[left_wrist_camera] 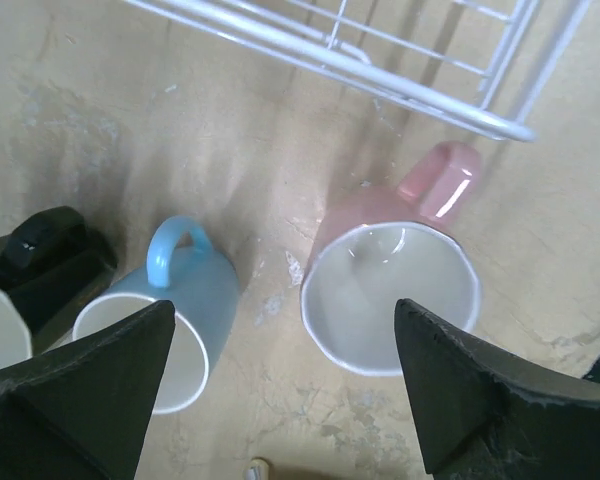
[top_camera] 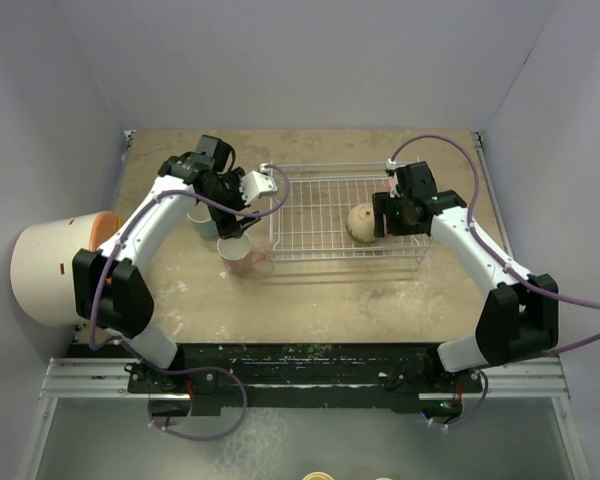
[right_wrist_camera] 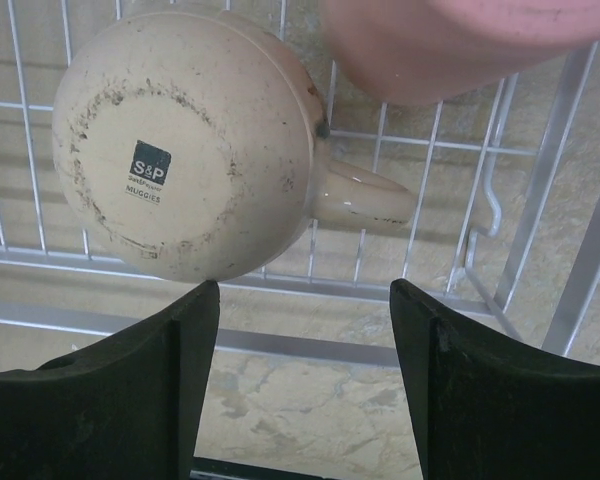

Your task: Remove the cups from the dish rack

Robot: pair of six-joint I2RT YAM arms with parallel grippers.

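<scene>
The white wire dish rack (top_camera: 320,215) stands mid-table and holds one rounded tan mug (top_camera: 361,222), upside down, handle to the right in the right wrist view (right_wrist_camera: 185,140). My right gripper (top_camera: 383,216) is open and empty just beside that mug (right_wrist_camera: 305,385). The pale pink mug (top_camera: 237,256) and light blue mug (top_camera: 200,222) stand upright on the table left of the rack. My left gripper (top_camera: 226,203) hangs open and empty above them (left_wrist_camera: 285,395). The left wrist view shows the pink mug (left_wrist_camera: 390,290), the blue mug (left_wrist_camera: 170,310) and the black mug (left_wrist_camera: 40,255). A blurred coral shape (right_wrist_camera: 460,40) is unidentifiable.
A big white cylinder (top_camera: 48,270) with an orange face lies at the table's left edge. The rack's corner rim (left_wrist_camera: 430,105) is just beyond the pink mug. Grey walls close in the table on three sides.
</scene>
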